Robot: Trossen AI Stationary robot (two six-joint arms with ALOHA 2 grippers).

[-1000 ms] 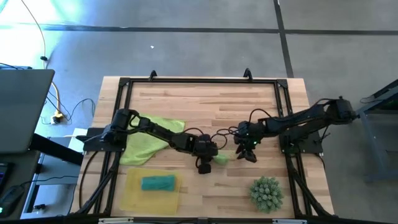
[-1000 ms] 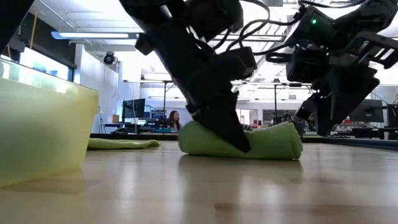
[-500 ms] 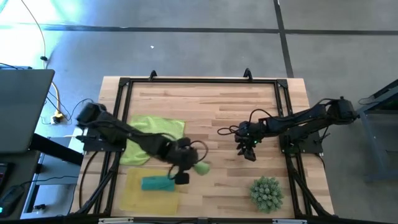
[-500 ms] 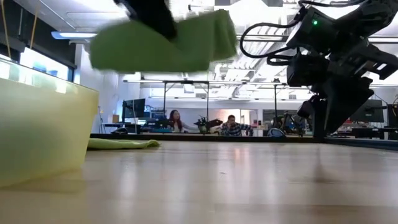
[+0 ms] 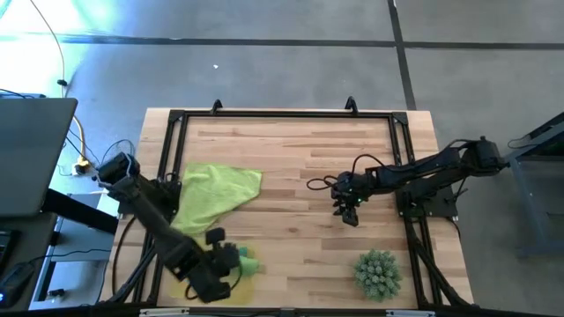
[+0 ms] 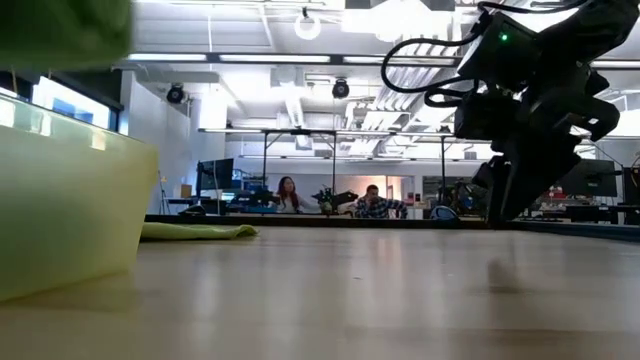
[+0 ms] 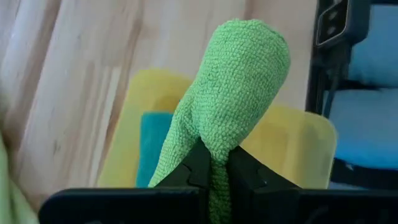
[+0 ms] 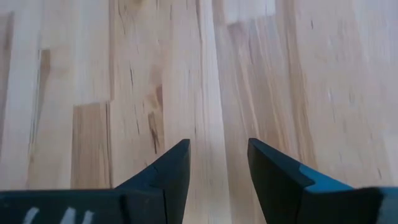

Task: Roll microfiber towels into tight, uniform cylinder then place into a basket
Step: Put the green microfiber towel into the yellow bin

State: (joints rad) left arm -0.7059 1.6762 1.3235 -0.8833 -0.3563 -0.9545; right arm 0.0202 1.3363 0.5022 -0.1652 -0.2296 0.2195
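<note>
My left gripper (image 5: 231,261) is shut on a rolled light-green towel (image 7: 239,93) and holds it in the air over the yellow basket (image 5: 182,280) at the table's near left. The roll also shows in the high view (image 5: 248,261) and as a green blur in the low view (image 6: 60,25). A rolled teal towel (image 7: 152,149) lies in the basket (image 7: 305,143). A second green towel (image 5: 214,194) lies flat on the table beyond the basket. My right gripper (image 5: 348,212) is open and empty over bare wood right of centre (image 8: 217,168). My left gripper pinches the green roll between its two fingers at the roll's near part (image 7: 212,163), where the cloth is squeezed narrow. The rest of the roll sticks out past the fingertips (image 7: 200,165). The roll is lifted clear, above the basket and the teal towel.
A spiky green plant-like ball (image 5: 378,273) sits near the table's near right corner. A black frame (image 5: 282,114) runs along the table's edges. The basket's wall (image 6: 70,200) stands at the left of the low view; people sit in the room behind.
My left gripper has lifted the green roll off the table's middle and carried it toward the near left corner, to above the basket. The roll has gone from lying on the wood to hanging clear. My right gripper has stayed about where it was.
</note>
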